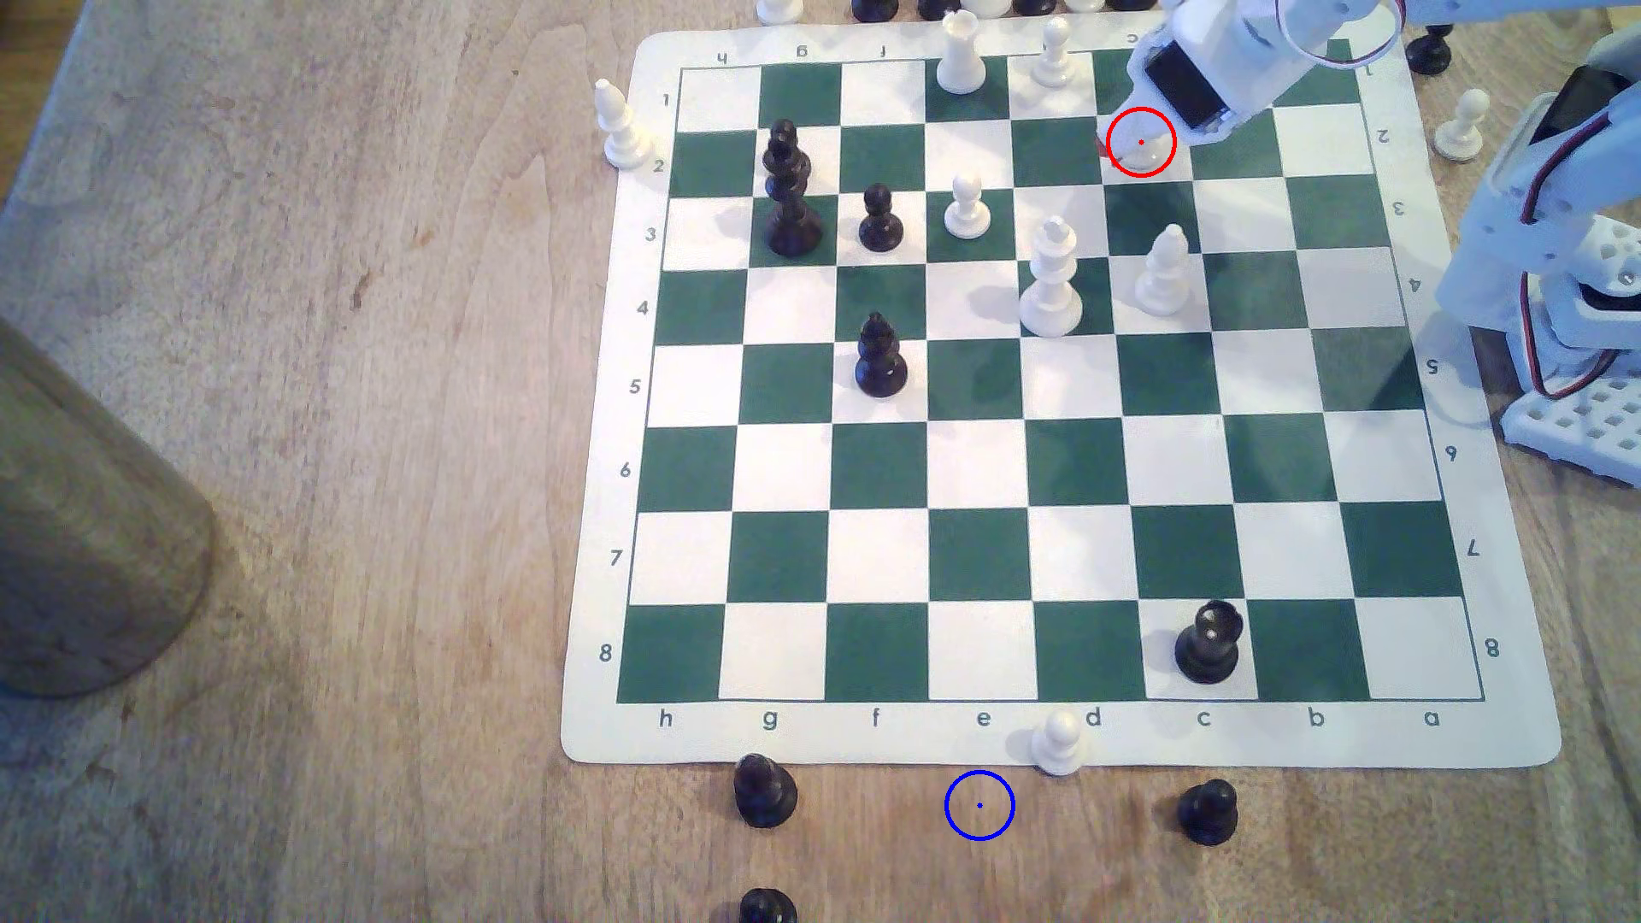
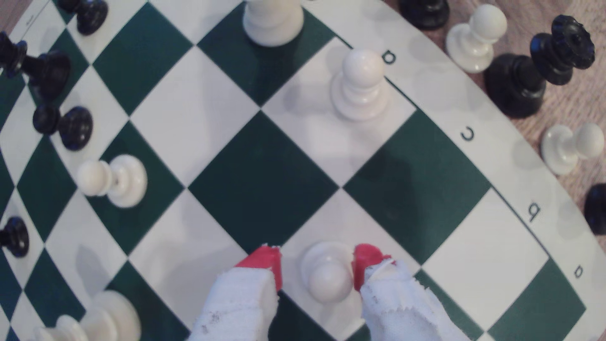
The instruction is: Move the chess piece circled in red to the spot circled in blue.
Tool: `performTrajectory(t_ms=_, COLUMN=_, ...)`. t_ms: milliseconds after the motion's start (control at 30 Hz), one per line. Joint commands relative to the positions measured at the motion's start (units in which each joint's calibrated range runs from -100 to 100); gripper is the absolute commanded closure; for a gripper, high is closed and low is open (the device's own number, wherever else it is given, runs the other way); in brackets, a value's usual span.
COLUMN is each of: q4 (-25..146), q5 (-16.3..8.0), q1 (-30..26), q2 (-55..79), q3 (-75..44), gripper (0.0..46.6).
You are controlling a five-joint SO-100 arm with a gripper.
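The chess piece, a small white pawn, stands on a white square in row 2 near the board's far right in the exterior view, ringed in red. My gripper is lowered over it. In the wrist view the pawn sits between the two red-tipped, white-wrapped fingers of my gripper. One finger is close against the pawn's head and a gap shows on the other side, so the jaws are open. The spot is bare wood ringed in blue, just in front of the board's near edge.
A white king and a white bishop stand two rows nearer than the pawn. A white pawn sits on the board's near border beside the blue ring, with black pawns on either side. The arm's base is at the right.
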Motion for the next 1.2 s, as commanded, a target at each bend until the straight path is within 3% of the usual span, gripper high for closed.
performTrajectory(t_ms=0, q4=-0.90, q5=0.15, q1=-0.18, q2=-0.14, q3=-0.90, gripper=38.2)
performTrajectory(t_ms=200, q4=-0.90, q5=0.10, q1=-0.81, q2=-0.23, q3=-0.81, gripper=46.4)
performTrajectory(t_ms=467, q4=-0.65, q5=0.44, q1=-0.50, q2=-2.18, q3=-0.63, gripper=46.4)
performTrajectory(t_ms=600, q4=6.64, q5=0.83, q1=-0.65, q2=-13.81, q3=-1.54, gripper=46.4)
performTrajectory(t_ms=733, q4=19.82, q5=-1.81, q1=-8.71, q2=-23.74, q3=-7.25, gripper=46.4)
performTrajectory(t_ms=767, q4=23.59, q5=-3.47, q1=-12.15, q2=-24.25, q3=-11.33, gripper=46.4)
performTrajectory(t_ms=933, q4=29.24, q5=-6.45, q1=-20.99, q2=-21.19, q3=-20.94, gripper=46.4)
performTrajectory(t_ms=1167, q4=29.73, q5=-7.23, q1=-34.21, q2=-11.94, q3=-30.91, gripper=46.4)
